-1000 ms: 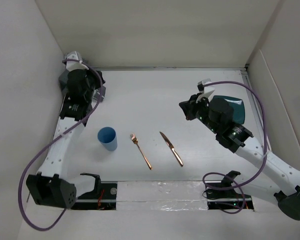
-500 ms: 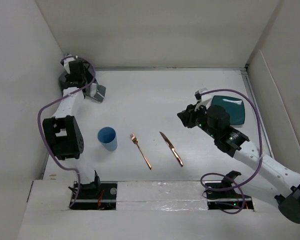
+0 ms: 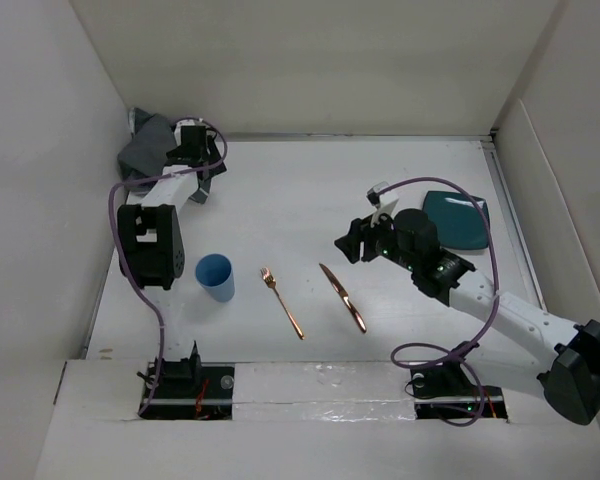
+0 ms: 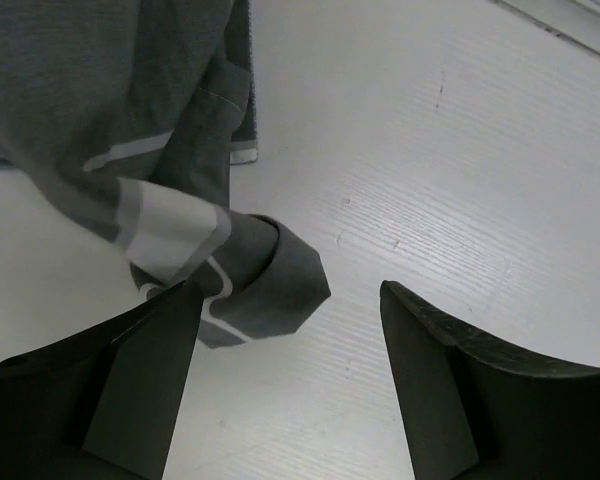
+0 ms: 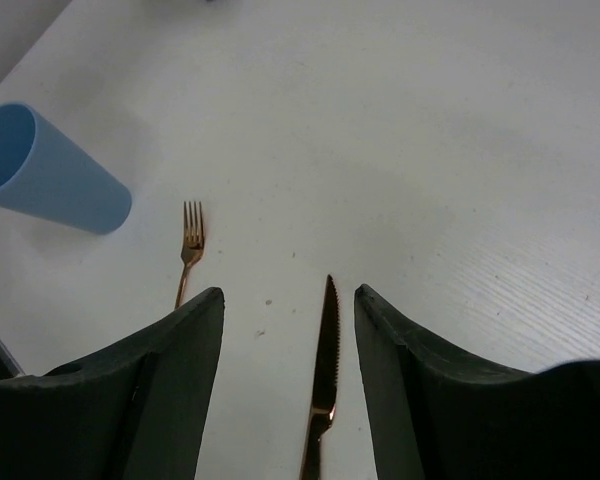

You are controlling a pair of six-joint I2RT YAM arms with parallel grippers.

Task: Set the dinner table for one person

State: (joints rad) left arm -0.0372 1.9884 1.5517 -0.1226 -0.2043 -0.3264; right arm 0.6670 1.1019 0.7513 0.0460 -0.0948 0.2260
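Note:
The dinner table (image 3: pixel 300 195) is a plain white top. A crumpled grey placemat with white stripes (image 3: pixel 148 142) lies in its far left corner. My left gripper (image 3: pixel 202 170) hovers at that cloth's right edge, open and holding nothing; in the left wrist view a folded corner of the placemat (image 4: pixel 270 285) lies just ahead of the left gripper (image 4: pixel 290 292). A copper knife (image 3: pixel 342 297), a copper fork (image 3: pixel 282 302) and a blue cup (image 3: pixel 215 277) sit near the front. My right gripper (image 3: pixel 348 246) is open above the knife's (image 5: pixel 326 350) tip, which shows between its jaws (image 5: pixel 288 292).
A teal plate (image 3: pixel 462 220) lies at the right, partly behind the right arm. White walls close in the left, back and right sides. In the right wrist view the fork (image 5: pixel 190 245) and the blue cup (image 5: pixel 50 175) lie left of the knife.
Both grippers have gone from shut to open. The left wrist has come down beside the placemat. The right gripper has moved left toward the knife.

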